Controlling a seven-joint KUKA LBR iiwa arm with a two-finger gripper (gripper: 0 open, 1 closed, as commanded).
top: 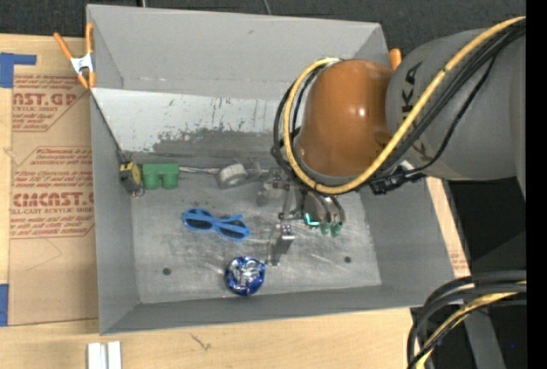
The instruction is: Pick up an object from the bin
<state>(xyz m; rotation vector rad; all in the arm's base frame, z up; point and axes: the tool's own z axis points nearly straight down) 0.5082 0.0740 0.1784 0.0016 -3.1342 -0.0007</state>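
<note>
My gripper (303, 236) hangs low over the right half of the bin floor, under the arm's orange dome. Its fingers stand apart and it is open, with nothing between them. One fingertip (279, 249) is just above the floor. A blue spectacle-shaped plastic piece (215, 224) lies flat to its left, about a finger's length away. A small blue and white ball (245, 275) rests near the front wall, below and left of that fingertip. A small grey round piece (231, 175) sits near the back wall, to the gripper's upper left.
A green block (160, 176) with a small yellow and black piece (130, 175) beside it lies at the bin's left wall. The arm and its dome hide the back right of the bin. Bare floor shows at the front left.
</note>
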